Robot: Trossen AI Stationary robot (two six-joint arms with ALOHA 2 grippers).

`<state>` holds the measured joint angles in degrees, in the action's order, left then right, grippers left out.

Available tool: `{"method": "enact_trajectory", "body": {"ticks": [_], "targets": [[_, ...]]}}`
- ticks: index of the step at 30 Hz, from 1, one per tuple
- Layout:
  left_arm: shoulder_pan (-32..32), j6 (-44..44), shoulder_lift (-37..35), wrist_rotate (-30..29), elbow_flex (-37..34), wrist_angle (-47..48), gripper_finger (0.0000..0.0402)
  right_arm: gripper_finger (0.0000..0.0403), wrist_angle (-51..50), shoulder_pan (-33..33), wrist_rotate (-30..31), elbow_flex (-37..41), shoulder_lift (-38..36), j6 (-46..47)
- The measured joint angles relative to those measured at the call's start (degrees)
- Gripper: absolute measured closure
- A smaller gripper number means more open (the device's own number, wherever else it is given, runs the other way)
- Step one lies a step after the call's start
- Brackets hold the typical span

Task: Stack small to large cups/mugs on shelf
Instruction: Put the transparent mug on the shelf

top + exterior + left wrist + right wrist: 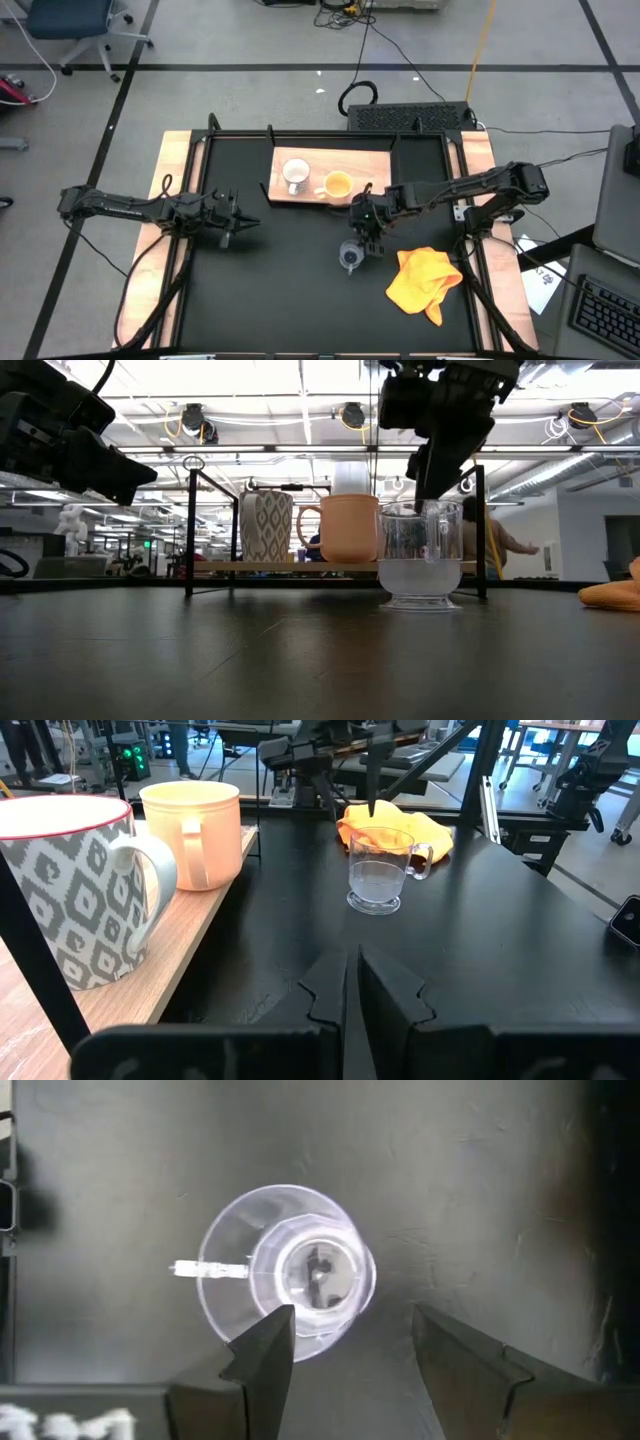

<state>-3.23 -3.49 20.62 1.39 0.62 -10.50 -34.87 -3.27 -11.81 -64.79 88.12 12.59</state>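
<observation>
Parted dark fingers (352, 1342) above faceted clear glass cup (286, 1272)

White mug (295, 176) and orange mug (337, 184) upright on shelf (375, 164); glass cup (350, 258) on tabletop.

A black tabletop (290, 290) fills the middle of the frame. Toward its upper centre lies the light-wood shelf (365, 163), carrying the white patterned mug (295, 176) and orange-yellow mug (337, 185). Lower right of centre stand the clear glass cup (350, 258) and yellow cloth (425, 280).
</observation>
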Motion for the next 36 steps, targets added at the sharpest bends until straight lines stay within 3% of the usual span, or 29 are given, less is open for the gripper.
{"method": "enact_trajectory", "body": {"ticks": [12,25,36], "targets": [[0.0,0.0,0.0,0.0,0.0,0.0,0.0369,0.0208,1.4,0.3,0.2,0.0,1.2,0.1],[0.0,-1.2,0.0,0.0,0.0,1.8,0.0369,0.0208,2.5,1.2,0.0,0.0,7.3,-0.2],[0.0,-1.0,0.0,0.0,0.0,1.7,0.0369,0.0209,3.2,1.8,0.0,0.0,7.2,-0.2]]}}
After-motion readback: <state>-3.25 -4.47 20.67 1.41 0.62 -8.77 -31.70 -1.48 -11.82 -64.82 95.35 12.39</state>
